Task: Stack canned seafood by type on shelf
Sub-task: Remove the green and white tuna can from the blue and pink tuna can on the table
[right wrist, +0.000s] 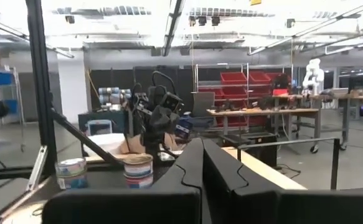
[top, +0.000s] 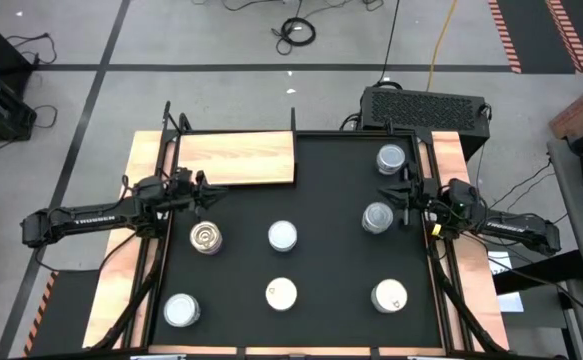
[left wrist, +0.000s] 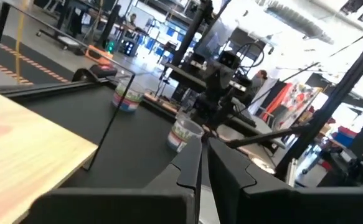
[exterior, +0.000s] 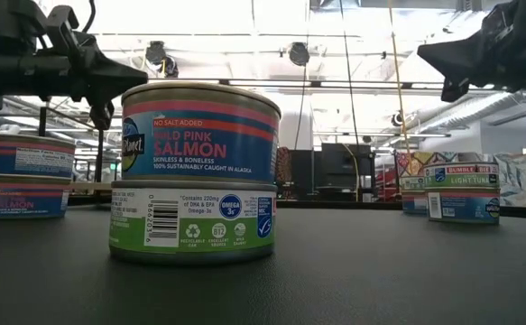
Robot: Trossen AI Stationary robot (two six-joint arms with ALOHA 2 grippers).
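Note:
The light wooden shelf board [top: 236, 158] lies at the table's far left; it also shows in the left wrist view [left wrist: 25, 143]. Seven tin positions show on the black mat: two at the right [top: 392, 158] [top: 377, 217], two in the middle row [top: 206, 237] [top: 283, 236], three in the near row [top: 182, 310] [top: 281, 294] [top: 389, 295]. In the low view a salmon tin sits on another tin [exterior: 195, 171], and a second pair is stacked at the left [exterior: 23, 176]. My left gripper [top: 211, 193] [left wrist: 203, 149] is shut and empty beside the board's near edge. My right gripper [top: 403, 195] [right wrist: 202, 152] is shut and empty between the two right tins.
Black frame rails [top: 161, 250] run along both sides of the mat. A dark box [top: 423, 105] stands behind the table's far right corner. Bare mat [top: 331, 180] lies between the two grippers.

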